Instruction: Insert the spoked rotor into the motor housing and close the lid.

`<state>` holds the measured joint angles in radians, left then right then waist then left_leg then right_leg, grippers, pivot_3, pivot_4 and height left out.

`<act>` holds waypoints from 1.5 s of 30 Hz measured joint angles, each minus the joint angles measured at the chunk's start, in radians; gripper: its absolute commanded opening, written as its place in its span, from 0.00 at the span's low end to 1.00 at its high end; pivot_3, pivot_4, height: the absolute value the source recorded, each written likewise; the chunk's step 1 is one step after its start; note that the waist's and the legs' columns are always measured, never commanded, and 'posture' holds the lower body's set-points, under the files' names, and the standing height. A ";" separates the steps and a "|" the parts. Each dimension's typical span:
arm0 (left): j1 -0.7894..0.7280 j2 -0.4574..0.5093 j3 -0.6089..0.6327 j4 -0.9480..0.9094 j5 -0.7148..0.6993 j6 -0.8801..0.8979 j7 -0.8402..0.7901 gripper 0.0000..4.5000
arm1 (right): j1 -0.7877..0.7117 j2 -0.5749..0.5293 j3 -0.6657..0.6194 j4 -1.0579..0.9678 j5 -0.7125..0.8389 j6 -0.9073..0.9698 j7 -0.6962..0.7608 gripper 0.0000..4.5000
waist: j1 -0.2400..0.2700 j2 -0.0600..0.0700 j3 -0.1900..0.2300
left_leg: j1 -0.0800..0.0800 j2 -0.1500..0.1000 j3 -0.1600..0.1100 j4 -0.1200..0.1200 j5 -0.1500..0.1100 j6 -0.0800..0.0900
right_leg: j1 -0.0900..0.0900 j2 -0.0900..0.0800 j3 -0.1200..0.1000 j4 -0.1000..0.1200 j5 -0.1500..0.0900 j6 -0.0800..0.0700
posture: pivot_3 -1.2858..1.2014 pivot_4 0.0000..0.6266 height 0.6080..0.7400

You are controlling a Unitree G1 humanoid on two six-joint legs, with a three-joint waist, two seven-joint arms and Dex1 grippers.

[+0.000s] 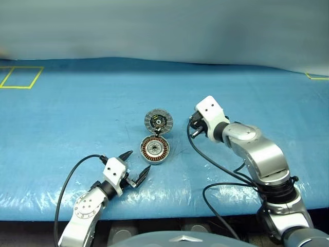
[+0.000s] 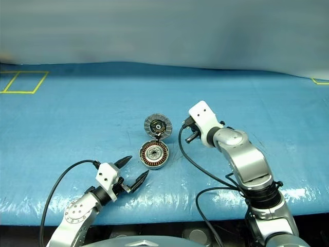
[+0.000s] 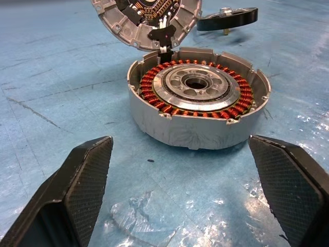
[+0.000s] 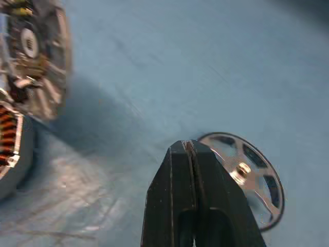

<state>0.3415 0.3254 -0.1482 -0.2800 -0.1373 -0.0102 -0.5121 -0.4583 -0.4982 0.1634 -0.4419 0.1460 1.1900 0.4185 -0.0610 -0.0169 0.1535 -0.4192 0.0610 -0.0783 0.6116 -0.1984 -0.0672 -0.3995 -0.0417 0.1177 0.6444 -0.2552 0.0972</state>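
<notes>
The motor housing [image 1: 154, 150] lies open on the blue table, with copper windings ringing a metal hub [image 3: 195, 82]. Its hinged lid [image 1: 158, 122] stands upright just behind it, ribbed inner face showing. The spoked rotor [image 4: 254, 177], a black-rimmed wheel with silver spokes and a brass-tipped hub, lies to the right of the lid [image 3: 226, 19]. My right gripper [image 4: 188, 146] hovers over the rotor's near edge, shut with nothing visibly between its fingers, which hide part of the rim. My left gripper [image 1: 135, 165] rests open in front of the housing, clear of it.
The blue plastic-covered table [image 1: 77, 113] stretches wide around the parts. Yellow tape marks sit at its far left [image 1: 20, 77] and far right [image 1: 316, 77] corners. Black cables [image 1: 216, 162] trail from both wrists near the front edge.
</notes>
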 measured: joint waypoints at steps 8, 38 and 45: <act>0.009 0.000 0.002 0.000 0.000 0.003 0.007 1.00 | -0.058 0.069 -0.073 0.215 -0.004 -0.001 -0.061 0.61 | -0.005 0.003 0.002 | 0.000 0.000 0.000 0.000 0.000 0.001 | 0.000 0.000 0.001 0.000 0.000 0.001 | 0.52 0.24 1.00; 0.021 0.001 0.003 -0.006 0.000 0.022 0.022 1.00 | -0.060 0.172 -0.128 0.298 -0.021 -0.001 -0.177 0.61 | -0.007 0.007 0.004 | 0.000 0.000 0.000 0.001 0.000 0.001 | 0.000 0.000 0.001 0.000 0.000 0.001 | 0.52 0.24 1.00; 0.012 0.001 0.003 -0.006 0.000 0.023 0.022 1.00 | -0.027 0.155 -0.100 0.281 -0.020 0.013 -0.171 0.61 | -0.005 0.007 0.004 | 0.000 0.000 0.000 0.001 0.000 0.001 | 0.001 0.001 0.001 0.000 0.000 0.001 | 0.52 0.24 1.00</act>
<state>0.3539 0.3267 -0.1453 -0.2861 -0.1376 0.0129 -0.4900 -0.4854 -0.3436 0.0633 -0.1614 0.1265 1.2033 0.2478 -0.0664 -0.0101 0.1575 -0.4190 0.0608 -0.0784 0.6123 -0.1986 -0.0664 -0.3984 -0.0412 0.1184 0.6448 -0.2547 0.0981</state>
